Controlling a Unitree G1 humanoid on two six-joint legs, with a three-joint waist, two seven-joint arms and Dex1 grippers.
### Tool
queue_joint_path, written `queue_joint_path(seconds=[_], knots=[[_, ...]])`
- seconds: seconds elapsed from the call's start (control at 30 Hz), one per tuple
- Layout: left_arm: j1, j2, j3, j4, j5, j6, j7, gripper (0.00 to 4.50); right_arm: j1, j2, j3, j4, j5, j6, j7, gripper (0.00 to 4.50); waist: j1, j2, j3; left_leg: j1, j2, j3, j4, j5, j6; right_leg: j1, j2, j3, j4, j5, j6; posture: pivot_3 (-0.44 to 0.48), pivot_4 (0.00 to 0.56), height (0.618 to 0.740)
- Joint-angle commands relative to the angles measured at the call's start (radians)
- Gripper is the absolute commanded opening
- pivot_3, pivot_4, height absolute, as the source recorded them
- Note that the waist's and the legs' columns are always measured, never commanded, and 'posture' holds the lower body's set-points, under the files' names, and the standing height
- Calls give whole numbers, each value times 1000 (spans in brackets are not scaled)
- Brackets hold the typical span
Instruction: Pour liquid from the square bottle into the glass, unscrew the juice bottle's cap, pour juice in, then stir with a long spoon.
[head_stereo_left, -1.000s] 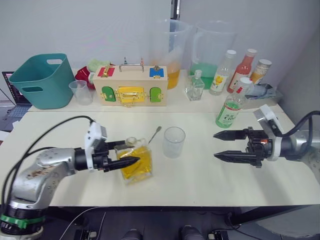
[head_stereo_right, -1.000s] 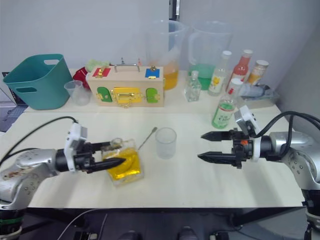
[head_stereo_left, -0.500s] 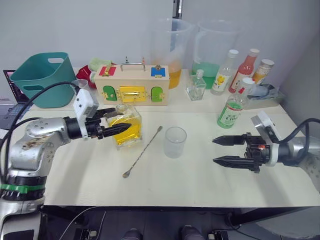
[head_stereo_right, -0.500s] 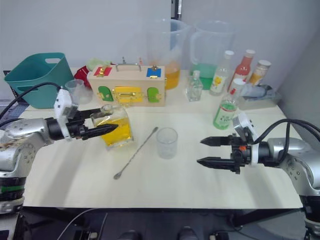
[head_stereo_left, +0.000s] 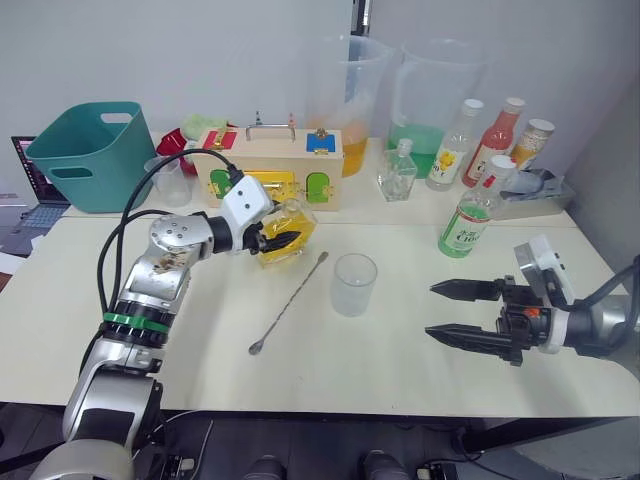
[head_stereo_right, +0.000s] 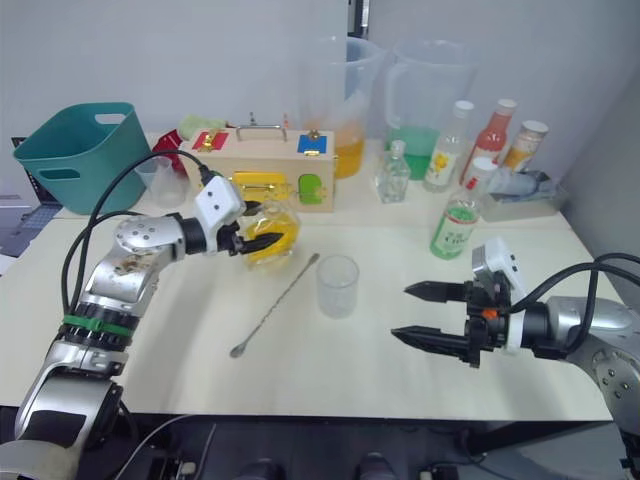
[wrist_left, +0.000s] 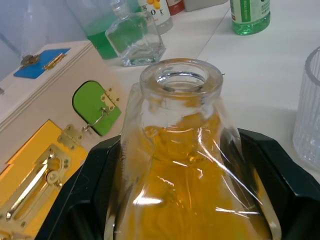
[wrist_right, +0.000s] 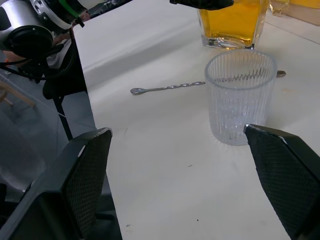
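Left gripper (head_stereo_left: 283, 238) is gripping the square bottle (head_stereo_left: 283, 232) between its jaws.
Bottle is now held roughly upright near the wooden box, about as high as before; right gripper (head_stereo_left: 462, 312) is hovering, jaws spread.

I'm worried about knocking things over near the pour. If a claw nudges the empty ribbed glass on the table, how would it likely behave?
The glass looks empty, so it is probably light and would slide or tip readily on the smooth table. Its straight sides and flat base suggest fair stability upright, though once toppled it could roll. If it is real glass, it is likely rigid and breakable.
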Motion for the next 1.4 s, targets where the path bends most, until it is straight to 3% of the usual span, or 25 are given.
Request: queue_joint_path(seconds=[0.03, 0.27, 0.4, 0.67, 1.4], knots=[[-86, -57, 12, -11, 41, -107, 86, 2796, 35, 11, -51, -60, 11, -6, -52, 4481, 1, 0, 0, 0, 0, 0, 1, 0, 0, 0, 0, 0, 0, 0, 0, 0, 150, 740], [-122, -118, -9, 77, 116, -246, 136, 2796, 74, 16, -83, -97, 28, -4, -111, 4481, -1, 0, 0, -1, 0, 0, 2, 0, 0, 0, 0, 0, 0, 0, 1, 0, 150, 740], [-118, -140, -25, 150, 190, -443, 210, 2796, 83, 21, -81, -108, 35, -3, -134, 4481, -2, 0, 0, -1, 0, 0, 2, 0, 0, 0, 0, 0, 0, 0, 1, 0, 150, 740], [-104, -160, -44, 223, 300, -624, 347, 2796, 89, 20, -82, -136, 60, -1, -169, 4481, 2, 0, 0, -1, -1, 0, 3, 0, 0, 0, -1, 0, 1, 1, 1, 0, 150, 740], [-18, -170, -82, 141, 420, -762, 442, 2796, 104, 10, -85, -145, 92, -3, -212, 4481, 2, 0, 0, -1, -1, 0, 4, 0, 0, 0, -1, 0, 1, 1, 1, 0, 150, 740]])
